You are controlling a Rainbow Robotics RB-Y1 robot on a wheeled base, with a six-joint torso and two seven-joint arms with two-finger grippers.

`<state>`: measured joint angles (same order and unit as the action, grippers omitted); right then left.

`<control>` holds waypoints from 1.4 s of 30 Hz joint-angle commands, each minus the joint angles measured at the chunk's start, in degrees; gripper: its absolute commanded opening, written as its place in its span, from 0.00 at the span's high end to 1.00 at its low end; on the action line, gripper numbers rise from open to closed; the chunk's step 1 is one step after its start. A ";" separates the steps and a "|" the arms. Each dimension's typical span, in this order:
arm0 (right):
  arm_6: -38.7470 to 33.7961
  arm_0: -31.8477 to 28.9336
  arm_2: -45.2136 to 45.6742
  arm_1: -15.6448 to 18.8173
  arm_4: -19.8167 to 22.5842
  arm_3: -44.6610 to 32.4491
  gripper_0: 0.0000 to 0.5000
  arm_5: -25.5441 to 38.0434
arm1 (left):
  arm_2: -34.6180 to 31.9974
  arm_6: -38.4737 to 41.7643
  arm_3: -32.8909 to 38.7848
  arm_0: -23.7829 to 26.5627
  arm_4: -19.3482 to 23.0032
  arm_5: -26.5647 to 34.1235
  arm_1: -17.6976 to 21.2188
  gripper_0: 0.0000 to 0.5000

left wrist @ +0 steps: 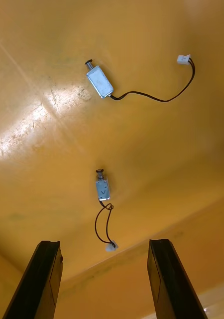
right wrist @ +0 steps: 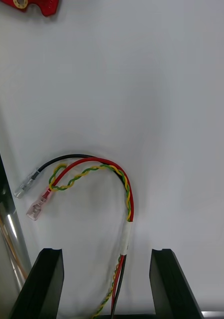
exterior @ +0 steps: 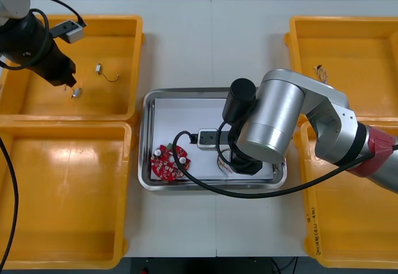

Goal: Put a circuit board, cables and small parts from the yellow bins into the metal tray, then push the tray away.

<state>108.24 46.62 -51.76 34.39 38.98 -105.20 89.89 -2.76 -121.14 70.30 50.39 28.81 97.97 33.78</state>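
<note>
Front view, left gripper: the left gripper (exterior: 66,79) hangs over the far left yellow bin (exterior: 106,44), just beside the nearer small metal part (exterior: 76,92).
Front view, second part: the farther small metal part (exterior: 98,69) lies apart from the first on the same bin floor, trailing a thin dark lead.
Front view, right arm: the right arm (exterior: 273,118) reaches over the metal tray (exterior: 147,137) at the middle of the table (exterior: 186,44).
Front view, circuit board: the round red circuit board (exterior: 169,161) lies in the tray's near left corner.
Right wrist view, gripper: the right gripper (right wrist: 107,284) has its fingers (right wrist: 42,284) standing apart, low over the tray's white floor.
Right wrist view, cable: the red and yellow cable (right wrist: 117,172) lies on the white floor. It runs between the fingers, touching neither, and arches round to two clear-sleeved ends by the tray wall.
Left wrist view, gripper: its fingers are apart above the orange bin floor.
Left wrist view, parts: the nearer part lies beyond the gap between the fingers, its lead looped toward them. The farther part lies well beyond it.
</note>
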 commanded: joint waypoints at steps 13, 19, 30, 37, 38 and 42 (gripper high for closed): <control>-0.22 1.46 5.80 -0.64 2.15 -2.46 0.00 4.59 | 1.97 -5.68 -2.71 0.77 1.78 -7.97 1.46 0.00; -1.01 3.66 11.33 -0.55 6.99 -2.81 0.00 10.40 | 3.02 -5.68 -2.80 -0.11 1.69 -9.20 1.38 0.00; -9.27 7.26 21.53 -0.28 11.82 -3.43 0.00 20.11 | 3.81 -5.68 -2.80 -4.07 2.48 -12.63 1.38 0.00; -19.03 7.35 26.98 1.65 12.44 -6.42 0.00 20.11 | 4.87 -5.60 -2.80 -5.56 2.83 -14.65 1.38 0.00; -20.44 7.26 27.68 2.18 12.70 -6.42 0.00 20.11 | 5.04 -5.60 -2.80 -5.83 2.83 -15.26 1.38 0.00; -24.92 7.17 29.53 4.20 13.40 -6.42 0.00 20.11 | 5.13 -5.60 -2.80 -6.44 2.83 -16.32 1.38 0.00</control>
<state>87.07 51.32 -25.03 35.47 51.49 -109.75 109.74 1.45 -121.14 66.87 44.67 31.10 82.69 33.78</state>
